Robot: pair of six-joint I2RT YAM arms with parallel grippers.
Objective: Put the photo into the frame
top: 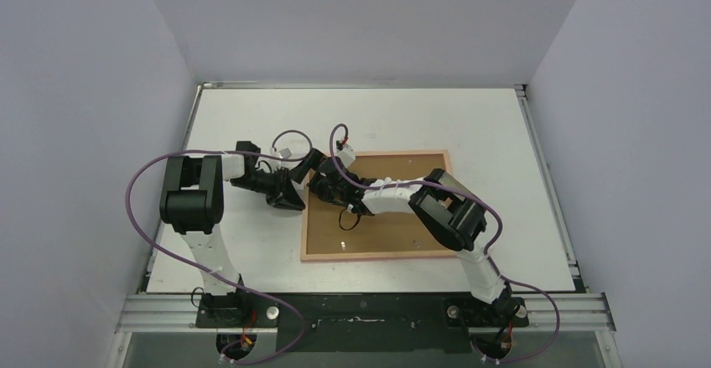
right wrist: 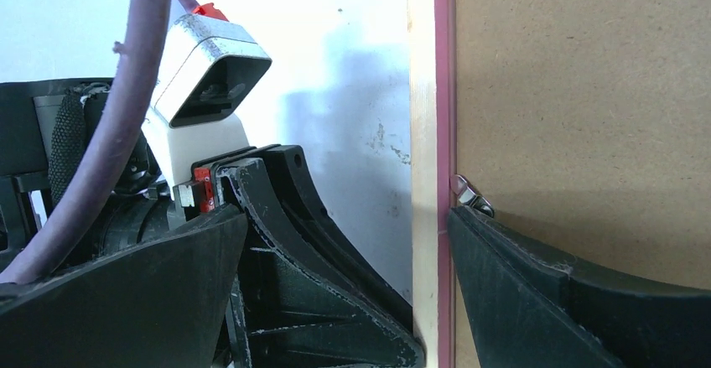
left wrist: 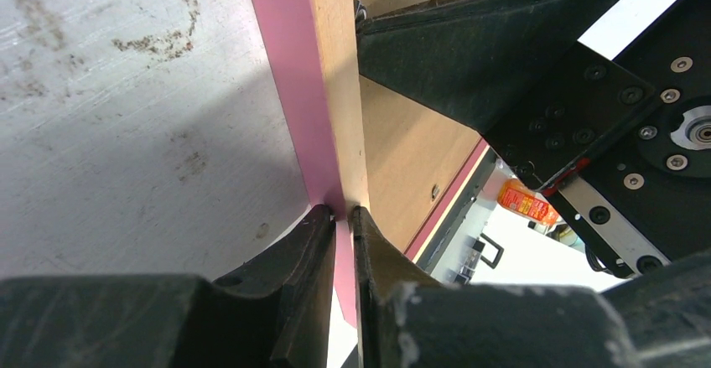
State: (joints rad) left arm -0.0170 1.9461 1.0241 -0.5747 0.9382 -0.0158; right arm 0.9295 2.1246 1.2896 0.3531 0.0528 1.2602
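The frame (top: 377, 256), pink-bordered, lies on the table with its brown backing panel (top: 394, 225) facing up. The photo is hidden. At the frame's left edge, my left gripper (top: 300, 185) is shut on the border; the left wrist view shows both jaws (left wrist: 344, 211) pinching the thin pink and pale wood edge (left wrist: 323, 75). My right gripper (top: 325, 185) stands open astride the same border (right wrist: 423, 91). One of its fingers rests on the backing (right wrist: 587, 91) beside a small metal tab (right wrist: 469, 194). The other finger is off the frame, over the table.
The two grippers are crowded together at the frame's left edge, the left gripper's finger (right wrist: 319, 242) between the right gripper's jaws. White walls close in the table (top: 251, 116) at back and sides. Purple cables loop over both arms.
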